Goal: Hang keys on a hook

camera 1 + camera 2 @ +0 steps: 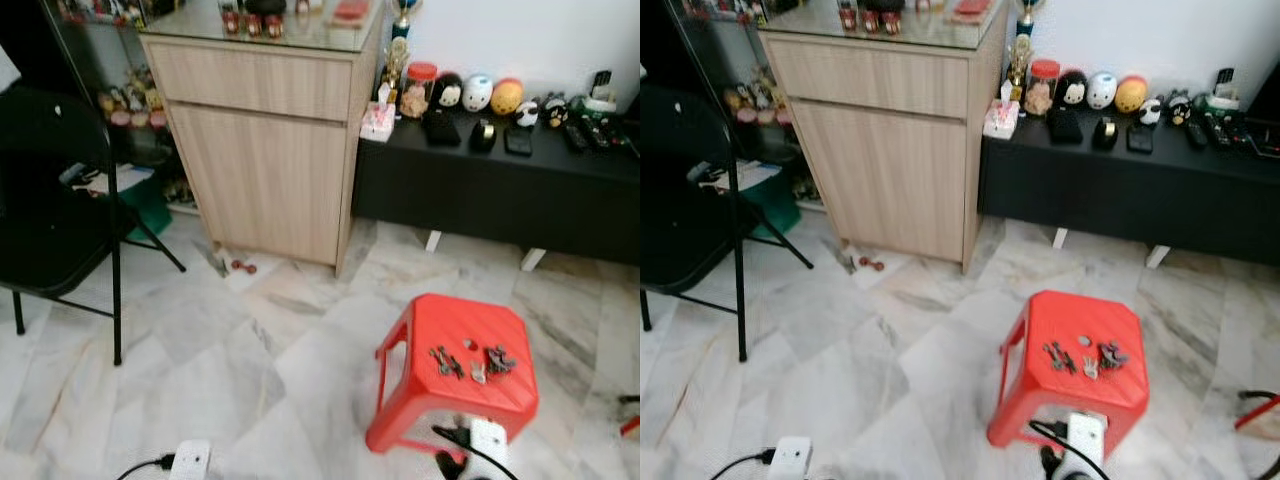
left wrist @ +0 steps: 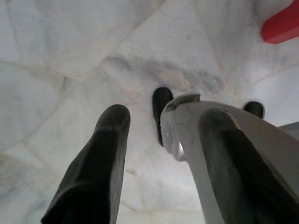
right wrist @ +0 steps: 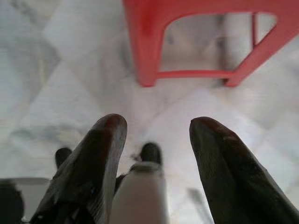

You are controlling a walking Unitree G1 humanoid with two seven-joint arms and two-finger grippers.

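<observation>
Left eye view, running from the robot's left: a black folding chair [image 1: 50, 210], a wooden cabinet [image 1: 265, 150], a low black tabletop [image 1: 560, 160] crowded with figurines, and nearer, a red stool [image 1: 455, 375] on the marble floor [image 1: 200, 350].

The keys [image 1: 470, 362] lie in small loose bunches on the stool's seat.

Both arms hang low. The left gripper [image 2: 161, 135] has its jaws spread wide over bare floor and holds nothing, with the stool off at the far edge of its wrist view. The right gripper [image 3: 156, 140] is likewise parted and empty; the stool's legs stand ahead of its jaws, so the keys sit above and beyond them, well apart.

I can make out no hook. The risk, as I judge it, is a low approach knocking the light stool and scattering the keys.
</observation>
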